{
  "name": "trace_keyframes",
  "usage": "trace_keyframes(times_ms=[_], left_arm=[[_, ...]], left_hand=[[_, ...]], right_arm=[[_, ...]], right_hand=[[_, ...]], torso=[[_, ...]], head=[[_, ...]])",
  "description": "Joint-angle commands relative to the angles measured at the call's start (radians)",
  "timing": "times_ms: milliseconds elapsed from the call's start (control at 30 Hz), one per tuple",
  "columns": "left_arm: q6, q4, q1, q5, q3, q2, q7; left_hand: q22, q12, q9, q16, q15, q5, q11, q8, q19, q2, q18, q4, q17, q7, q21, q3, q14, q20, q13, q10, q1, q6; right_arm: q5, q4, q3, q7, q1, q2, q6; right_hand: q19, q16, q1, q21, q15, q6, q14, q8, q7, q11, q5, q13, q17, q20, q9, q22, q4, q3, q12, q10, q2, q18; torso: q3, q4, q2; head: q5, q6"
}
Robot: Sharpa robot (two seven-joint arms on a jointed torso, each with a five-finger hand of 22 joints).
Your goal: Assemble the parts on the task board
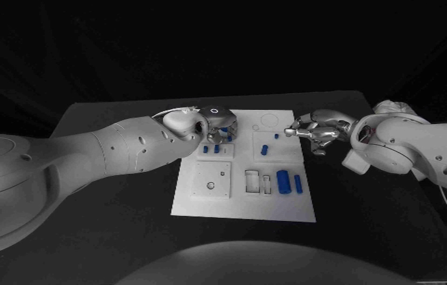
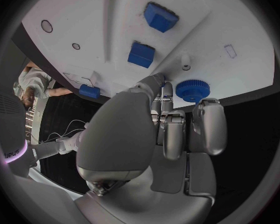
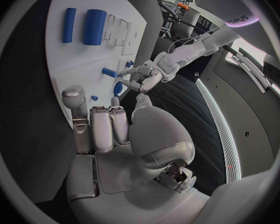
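**Both hands at the far end of the board**

While the left hand [image 1: 216, 125] worked over the far left corner of the task board [image 1: 244, 209], its fingertips [image 2: 160, 80] reached down beside a round blue knob [image 2: 193, 90] sitting at the board's edge. They looked close to the knob, perhaps touching it, but I could not tell whether they had closed on it. My guess was that the hand was placed there to seat or turn that piece.

At the board's far right corner the right hand [image 1: 312, 132] hung with its fingers curled loosely and nothing visibly between them; whether it counted as closed I could not tell. It seemed to be waiting its turn.

Across the board lay the other parts: two small blue blocks [image 2: 140, 54] just inward of the left hand, a short blue peg [image 1: 265, 149] near the middle, and two blue cylinders [image 1: 283, 182] lying side by side toward the near right. The black desk [image 1: 112, 114] carried the board. Those blocks crowded the left hand's working space, and the two hands stood apart.
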State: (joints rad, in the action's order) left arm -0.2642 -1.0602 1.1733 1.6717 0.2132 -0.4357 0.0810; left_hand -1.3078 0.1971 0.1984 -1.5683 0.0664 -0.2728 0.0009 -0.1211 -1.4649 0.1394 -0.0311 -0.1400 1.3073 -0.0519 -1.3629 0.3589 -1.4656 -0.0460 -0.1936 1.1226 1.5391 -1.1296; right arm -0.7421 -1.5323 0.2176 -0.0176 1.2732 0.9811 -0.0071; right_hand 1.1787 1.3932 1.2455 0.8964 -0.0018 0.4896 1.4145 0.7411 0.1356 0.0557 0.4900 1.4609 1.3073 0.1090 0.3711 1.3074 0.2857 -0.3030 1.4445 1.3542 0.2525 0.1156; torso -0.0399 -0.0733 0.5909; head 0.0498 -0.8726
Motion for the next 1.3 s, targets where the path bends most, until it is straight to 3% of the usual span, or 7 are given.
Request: trace_keyframes(times_ms=[33, 133, 300, 467, 667, 867, 1300], left_arm=[[-0.046, -0.002, -0.001, 0.008, -0.001, 0.001, 0.013], [-0.079, -0.008, -0.001, 0.009, -0.001, -0.006, 0.018], [-0.115, -0.040, 0.006, 0.009, -0.015, -0.033, 0.019], [-0.107, -0.102, 0.044, -0.015, -0.027, -0.083, 0.010], [-0.051, -0.157, 0.072, -0.043, -0.027, -0.138, -0.003], [-0.012, -0.178, 0.073, -0.049, -0.015, -0.171, -0.009], [0.000, -0.180, 0.068, -0.054, -0.009, -0.196, -0.016]], left_hand=[[-0.197, 0.004, 0.004, -0.002, 0.006, -0.009, -0.001, -0.006, -0.017, -0.012, -0.018, 0.008, 0.263, -0.001, 0.003, -0.003, -0.105, 0.006, -0.001, 0.015, 0.000, -0.014], [-0.198, 0.006, 0.006, -0.002, 0.007, -0.014, 0.000, -0.012, -0.020, -0.012, -0.016, 0.015, 0.263, -0.004, -0.001, -0.006, -0.105, 0.007, 0.002, 0.038, -0.002, -0.030], [-0.200, 0.007, 0.008, -0.002, 0.007, -0.019, 0.000, -0.016, -0.022, -0.009, -0.016, 0.021, 0.263, -0.006, -0.004, -0.008, -0.105, 0.007, 0.003, 0.058, -0.003, -0.043], [-0.200, 0.004, 0.007, -0.002, 0.006, -0.015, 0.001, -0.015, -0.022, -0.005, -0.016, 0.021, 0.263, -0.007, -0.003, -0.010, -0.105, 0.007, 0.004, 0.060, -0.006, -0.044], [-0.199, -0.009, 0.003, -0.002, 0.005, -0.008, 0.003, -0.007, -0.021, -0.004, -0.017, 0.025, 0.263, -0.008, 0.001, -0.008, -0.105, 0.006, 0.010, 0.054, -0.006, -0.033], [-0.198, -0.018, 0.001, -0.002, 0.004, 0.001, 0.004, -0.001, -0.020, -0.004, -0.017, 0.023, 0.263, -0.009, 0.004, -0.009, -0.105, 0.005, 0.013, 0.047, -0.009, -0.026], [-0.198, -0.022, 0.000, -0.002, 0.003, 0.005, 0.004, 0.002, -0.020, -0.005, -0.017, 0.023, 0.263, -0.009, 0.005, -0.009, -0.105, 0.005, 0.015, 0.045, -0.010, -0.022]], right_arm=[[0.001, 0.000, 0.000, 0.003, -0.001, -0.001, 0.011], [0.001, 0.000, 0.000, 0.004, -0.001, -0.001, 0.009], [0.001, -0.001, 0.000, 0.004, -0.001, 0.000, 0.008], [0.001, -0.002, 0.000, 0.002, -0.001, 0.002, 0.009], [0.001, -0.003, 0.000, 0.001, -0.001, 0.005, 0.008], [0.001, -0.002, 0.000, 0.005, -0.001, 0.006, 0.008], [0.000, 0.000, 0.000, 0.005, -0.001, 0.005, 0.009]], right_hand=[[-0.007, -0.005, 0.010, -0.007, 0.001, 0.006, -0.008, -0.001, -0.001, -0.004, 0.002, -0.094, 0.067, 0.002, 0.000, 0.083, 0.000, 0.006, -0.002, 0.000, 0.002, 0.018], [-0.009, -0.006, 0.010, -0.010, 0.001, 0.009, -0.009, -0.001, -0.001, -0.004, 0.002, -0.094, 0.066, 0.002, 0.000, 0.083, 0.000, 0.006, -0.003, -0.001, 0.002, 0.018], [-0.008, -0.006, 0.009, -0.009, 0.001, 0.009, -0.009, -0.001, -0.001, -0.004, 0.002, -0.094, 0.066, 0.002, 0.000, 0.083, 0.000, 0.006, -0.003, -0.001, 0.002, 0.018], [-0.009, -0.007, 0.009, -0.010, 0.001, 0.010, -0.009, -0.001, -0.001, -0.004, 0.002, -0.095, 0.065, 0.002, 0.000, 0.083, 0.000, 0.006, -0.003, -0.002, 0.002, 0.018], [-0.009, -0.007, 0.009, -0.011, 0.001, 0.010, -0.010, -0.001, -0.001, -0.004, 0.002, -0.095, 0.065, 0.002, 0.000, 0.083, 0.000, 0.006, -0.003, -0.002, 0.002, 0.018], [-0.010, -0.007, 0.009, -0.011, 0.001, 0.010, -0.010, -0.001, -0.001, -0.004, 0.002, -0.096, 0.064, 0.002, 0.000, 0.083, 0.000, 0.006, -0.004, -0.003, 0.002, 0.019], [-0.010, -0.008, 0.010, -0.013, 0.002, 0.009, -0.011, -0.002, -0.001, -0.004, 0.001, -0.097, 0.063, 0.002, -0.001, 0.082, 0.000, 0.006, -0.004, -0.004, 0.001, 0.019]], torso=[[-0.0002, 0.0005, 0.000], [0.0002, -0.0005, 0.000], [-0.0003, 0.0001, -0.001], [-0.0013, 0.0018, -0.001], [-0.0042, 0.0060, -0.005], [-0.0027, 0.0148, -0.004], [-0.0037, 0.0114, -0.003]], head=[[0.001, 0.000], [0.002, 0.000], [0.000, 0.000], [0.001, 0.000], [0.000, 0.000], [-0.006, 0.000], [0.009, 0.000]])
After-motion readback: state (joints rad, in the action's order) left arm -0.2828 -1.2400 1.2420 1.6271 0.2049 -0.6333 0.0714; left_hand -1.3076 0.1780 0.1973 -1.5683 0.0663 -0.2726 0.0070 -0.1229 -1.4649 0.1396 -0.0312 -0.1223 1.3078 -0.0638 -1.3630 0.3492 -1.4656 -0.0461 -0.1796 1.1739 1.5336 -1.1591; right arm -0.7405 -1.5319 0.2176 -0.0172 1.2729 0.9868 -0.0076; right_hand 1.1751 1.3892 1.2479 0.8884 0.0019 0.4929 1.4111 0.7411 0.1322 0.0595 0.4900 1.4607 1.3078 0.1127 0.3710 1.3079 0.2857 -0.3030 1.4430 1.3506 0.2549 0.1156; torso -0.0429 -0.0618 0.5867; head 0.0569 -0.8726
